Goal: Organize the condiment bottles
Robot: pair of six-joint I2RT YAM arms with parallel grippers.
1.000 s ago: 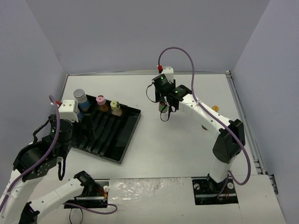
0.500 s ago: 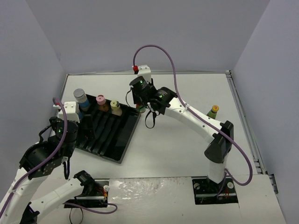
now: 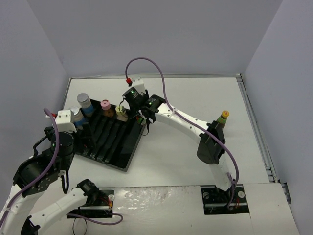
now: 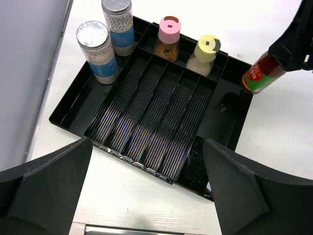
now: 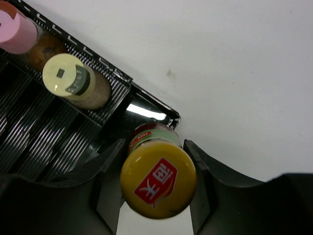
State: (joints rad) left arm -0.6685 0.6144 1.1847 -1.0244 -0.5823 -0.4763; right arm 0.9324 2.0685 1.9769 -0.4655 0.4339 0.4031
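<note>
White bench [image 3: 195, 93]: black ridged tray [image 4: 146, 112] lies toward the far-left corner. Left claw [image 4: 146, 196] is spread wide and empty at the tray's near rim. Right claw [image 5: 155, 164] is clamped on the dark, yellow-capped bottle with a red-green label [image 4: 259, 74]. Its long axis is clearly tilted, and its base is over the tray's end compartment facing the bench's right edge, just beside the pale-yellow-capped bottle [image 4: 205, 51]. Judgement: it needs uprighting before a straight descent seats it.

Silver-lidded bottles [image 4: 93, 51], pink-capped bottle [image 4: 169, 38] and yellow-capped bottle [image 4: 205, 51] stand upright in the tray [image 4: 156, 112]; I hold a red-labelled bottle [image 4: 259, 74] over its corner; another dark bottle [image 3: 223, 119] stands well apart.
</note>
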